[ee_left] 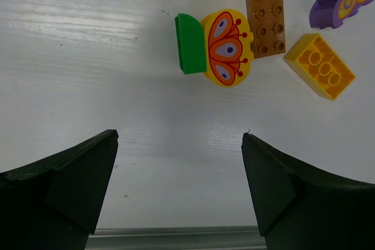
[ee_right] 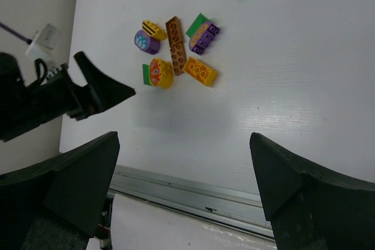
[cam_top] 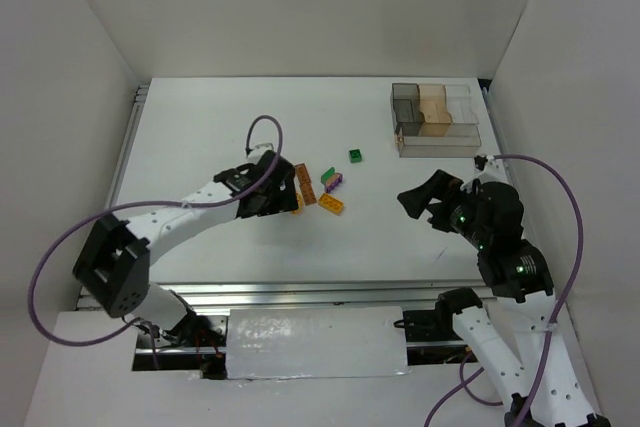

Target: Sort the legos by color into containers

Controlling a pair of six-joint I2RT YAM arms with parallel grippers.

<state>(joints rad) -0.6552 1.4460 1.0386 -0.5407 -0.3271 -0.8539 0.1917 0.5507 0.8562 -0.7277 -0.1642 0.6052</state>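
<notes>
Sorting apparently not started: on the table (cam_top: pixel 200 147) the containers (cam_top: pixel 435 119) sit far right with no brick discernible inside, the left gripper (ee_left: pixel 179 140) and right gripper (ee_right: pixel 184 140) are both spread and empty, and the legos (ee_right: pixel 175 48) lie clustered mid-table, one green brick (cam_top: pixel 355 155) apart.

The left gripper (ee_left: pixel 179 139) is holding its black fingers (ee_left: pixel 64 174) wide apart over the white table (ee_left: pixel 88 57), gripping nothing. Beyond them, a rounded yellow butterfly-printed brick (ee_left: pixel 227 48) is lying against a green brick (ee_left: pixel 191 44), just beside a long brown studded brick (ee_left: pixel 265 19); a yellow-orange studded brick (ee_left: pixel 320 65) is sitting nearby.
</notes>
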